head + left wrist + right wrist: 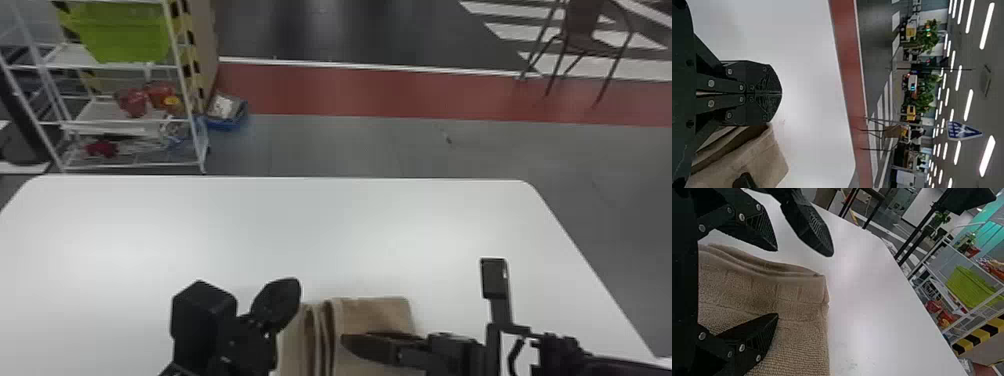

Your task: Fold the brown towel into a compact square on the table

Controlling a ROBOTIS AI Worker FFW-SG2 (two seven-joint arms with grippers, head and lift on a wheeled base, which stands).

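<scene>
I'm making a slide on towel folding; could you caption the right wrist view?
Black two-fingered right gripper, jaws apart, at a folded brown terry-cloth towel on a smooth white table.

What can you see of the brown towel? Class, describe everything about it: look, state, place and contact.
The brown towel looks like soft, textured terry cloth, with smoother bands across it. It lies on the white table, partly folded, its layers making raised, rounded ridges side by side. The right gripper has its jaws open, one over the towel and the other past the ridges; whether either touches the cloth is unclear. The left gripper, jaws shut, is beside the towel, not gripping it.
</scene>
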